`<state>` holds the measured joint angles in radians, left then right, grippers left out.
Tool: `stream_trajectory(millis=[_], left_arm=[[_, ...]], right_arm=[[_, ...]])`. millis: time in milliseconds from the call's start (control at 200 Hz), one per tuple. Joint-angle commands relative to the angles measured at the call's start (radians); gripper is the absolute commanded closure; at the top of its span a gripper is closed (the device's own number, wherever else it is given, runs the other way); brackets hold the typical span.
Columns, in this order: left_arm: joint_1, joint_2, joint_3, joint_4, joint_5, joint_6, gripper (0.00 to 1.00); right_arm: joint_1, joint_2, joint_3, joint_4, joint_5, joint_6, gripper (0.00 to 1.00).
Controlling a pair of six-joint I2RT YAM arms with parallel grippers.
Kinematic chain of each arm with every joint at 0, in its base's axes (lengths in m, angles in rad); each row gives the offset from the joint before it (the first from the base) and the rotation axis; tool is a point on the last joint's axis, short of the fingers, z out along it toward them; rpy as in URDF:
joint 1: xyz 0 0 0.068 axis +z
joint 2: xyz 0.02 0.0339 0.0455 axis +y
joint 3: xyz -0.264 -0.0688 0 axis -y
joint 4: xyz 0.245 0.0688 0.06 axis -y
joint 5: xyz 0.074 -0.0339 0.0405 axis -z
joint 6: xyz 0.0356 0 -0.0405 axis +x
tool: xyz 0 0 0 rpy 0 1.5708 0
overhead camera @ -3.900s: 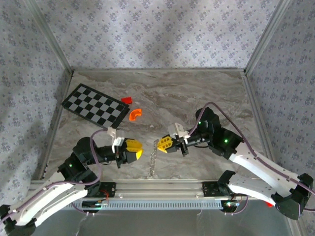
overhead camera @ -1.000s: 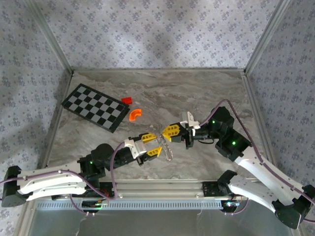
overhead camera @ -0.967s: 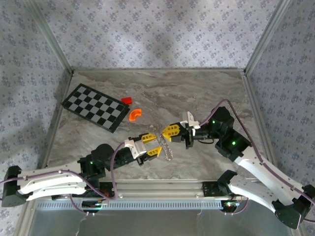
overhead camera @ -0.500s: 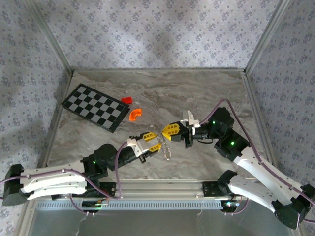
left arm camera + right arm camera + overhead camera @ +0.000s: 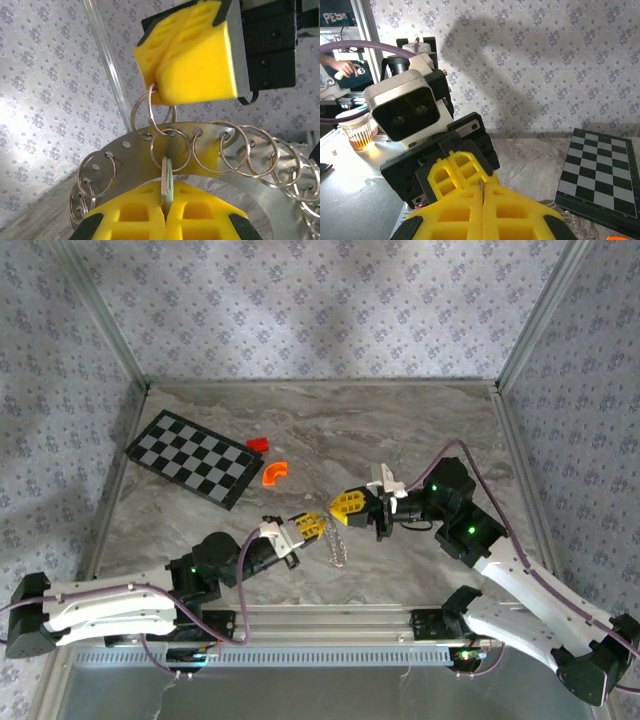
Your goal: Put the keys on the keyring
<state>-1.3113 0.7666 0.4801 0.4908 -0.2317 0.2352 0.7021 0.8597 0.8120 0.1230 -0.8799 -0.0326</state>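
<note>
Pressed together now where they stood spread a second ago, the yellow pads of the left gripper (image 5: 165, 200) pinch the key (image 5: 166, 181), and the left arm has edged forward toward its partner. The key is a thin, pale greenish piece, seen edge-on in the left wrist view. It stands upright between the pads, and its upper end reaches one of the small wire loops (image 5: 170, 149) on the keyring (image 5: 135, 142). I cannot tell whether it passes through that loop or only stands in front of it.

The keyring is a curved silvery band pierced with holes, with small loops through many of the holes, so the loops fringe its rim. Just above the key, the right gripper (image 5: 160, 87) has its pads shut on another of those loops.

In the top view the two grippers meet tip to tip over the near middle of the marble table (image 5: 420, 420), and the ring's loops dangle below them. Well apart, toward the far left, lies an orange curved piece (image 5: 274, 472) with a small red block (image 5: 258, 443) just beyond it. A checkerboard (image 5: 195, 458) lies flat beside both.
</note>
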Motion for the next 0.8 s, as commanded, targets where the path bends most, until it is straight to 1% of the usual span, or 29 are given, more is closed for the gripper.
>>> stream_trajectory(millis=[0,245,355,465,645,710,745,800], left_arm=[[-0.008,-0.033,0.015,-0.012,-0.021,0.002,1.00],[-0.008,-0.107,0.038,-0.132,-0.072,0.014,1.00],[-0.008,-0.118,0.056,-0.165,-0.091,0.028,1.00],[-0.007,-0.106,0.078,-0.185,-0.090,0.036,1.00],[-0.007,-0.090,0.118,-0.219,-0.056,0.047,1.00],[-0.007,-0.080,0.137,-0.238,-0.049,0.057,1.00],[-0.008,-0.075,0.147,-0.251,-0.042,0.063,1.00],[-0.007,-0.067,0.166,-0.277,-0.028,0.074,1.00]], right_arm=[[-0.008,-0.021,-0.011,-0.006,-0.026,0.005,1.00],[-0.025,-0.048,-0.038,-0.033,-0.013,-0.007,1.00],[-0.030,-0.053,-0.048,-0.036,-0.011,-0.011,1.00],[-0.034,-0.058,-0.055,-0.043,-0.016,-0.020,1.00],[-0.034,-0.073,-0.072,-0.061,-0.008,-0.041,1.00],[-0.033,-0.087,-0.086,-0.055,0.003,-0.037,0.89],[-0.034,-0.095,-0.093,-0.051,0.011,-0.033,0.80],[-0.032,-0.112,-0.108,-0.035,0.029,-0.022,0.70]])
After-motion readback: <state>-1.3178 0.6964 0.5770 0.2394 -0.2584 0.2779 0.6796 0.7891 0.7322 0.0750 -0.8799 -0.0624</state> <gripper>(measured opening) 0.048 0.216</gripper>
